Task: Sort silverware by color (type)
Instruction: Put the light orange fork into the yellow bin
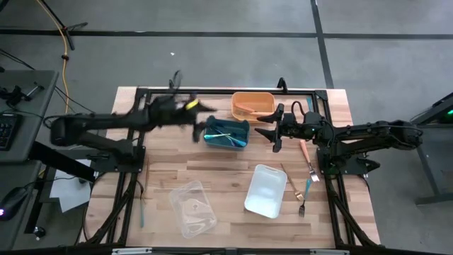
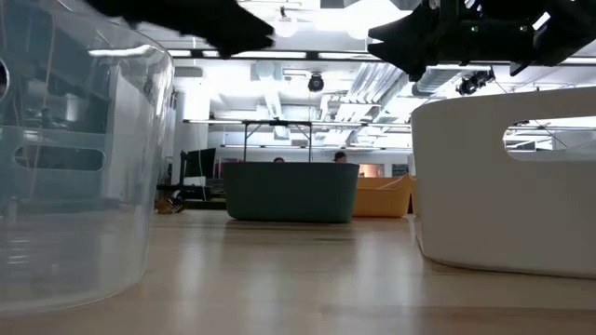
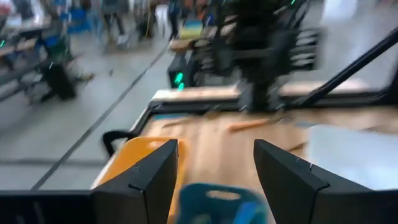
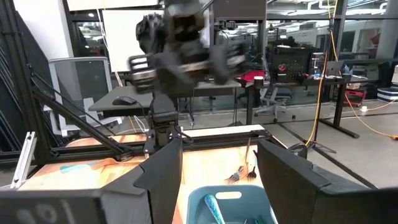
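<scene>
Teal bin between both half-open, empty grippers, left gripper, right gripper.

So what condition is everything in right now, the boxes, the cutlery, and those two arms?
Teal bin: upright, holds teal silverware.
Orange bin: upright, holds an orange piece.
White bin: upright, looks empty.
Clear bin: upright, contents cannot be told.
Loose silverware: lying flat on the table, unsorted.
Left end effector: open, holding nothing, by the teal bin.
Right end effector: open, holding nothing, at the teal bin's other side.
</scene>
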`<action>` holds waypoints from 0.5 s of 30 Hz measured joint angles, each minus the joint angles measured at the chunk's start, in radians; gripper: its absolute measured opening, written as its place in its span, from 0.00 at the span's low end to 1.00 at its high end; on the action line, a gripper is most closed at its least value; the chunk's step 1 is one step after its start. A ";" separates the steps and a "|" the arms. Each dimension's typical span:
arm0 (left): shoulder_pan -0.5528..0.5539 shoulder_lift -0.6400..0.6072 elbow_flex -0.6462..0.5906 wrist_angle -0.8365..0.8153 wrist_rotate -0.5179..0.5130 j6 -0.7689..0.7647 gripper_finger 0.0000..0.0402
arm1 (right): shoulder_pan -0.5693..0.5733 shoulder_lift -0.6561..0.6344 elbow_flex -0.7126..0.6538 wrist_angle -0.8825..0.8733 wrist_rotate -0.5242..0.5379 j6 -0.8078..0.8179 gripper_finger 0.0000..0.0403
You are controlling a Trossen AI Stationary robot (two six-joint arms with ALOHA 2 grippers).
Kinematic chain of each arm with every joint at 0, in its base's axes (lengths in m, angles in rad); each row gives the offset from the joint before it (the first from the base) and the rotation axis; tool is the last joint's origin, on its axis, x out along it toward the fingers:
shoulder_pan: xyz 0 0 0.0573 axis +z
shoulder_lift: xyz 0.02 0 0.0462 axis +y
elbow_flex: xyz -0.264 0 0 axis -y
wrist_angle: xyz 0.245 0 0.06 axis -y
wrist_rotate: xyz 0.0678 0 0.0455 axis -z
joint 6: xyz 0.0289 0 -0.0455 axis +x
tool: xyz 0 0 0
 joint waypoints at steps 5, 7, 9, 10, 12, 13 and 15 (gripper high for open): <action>-0.117 -0.133 -0.326 0.444 -0.027 -0.053 0.50 | 0.000 0.000 0.000 0.000 0.000 -0.001 0.50; -0.146 -0.156 -0.406 0.575 -0.077 -0.051 0.50 | 0.000 0.000 0.000 0.000 0.000 -0.001 0.50; -0.162 -0.176 -0.455 0.653 -0.124 -0.025 0.50 | 0.000 0.000 0.000 0.000 0.000 -0.001 0.50; -0.166 -0.185 -0.470 0.668 -0.141 -0.012 0.50 | 0.000 0.000 0.000 -0.001 0.000 -0.001 0.50; -0.169 -0.197 -0.477 0.665 -0.162 0.013 0.50 | 0.000 0.000 0.000 -0.001 0.000 -0.001 0.50; -0.169 -0.201 -0.477 0.659 -0.165 0.015 0.50 | 0.000 0.000 0.000 -0.001 0.000 -0.001 0.50; -0.169 -0.204 -0.477 0.658 -0.167 0.015 0.50 | 0.000 0.000 0.000 -0.006 0.000 -0.001 0.50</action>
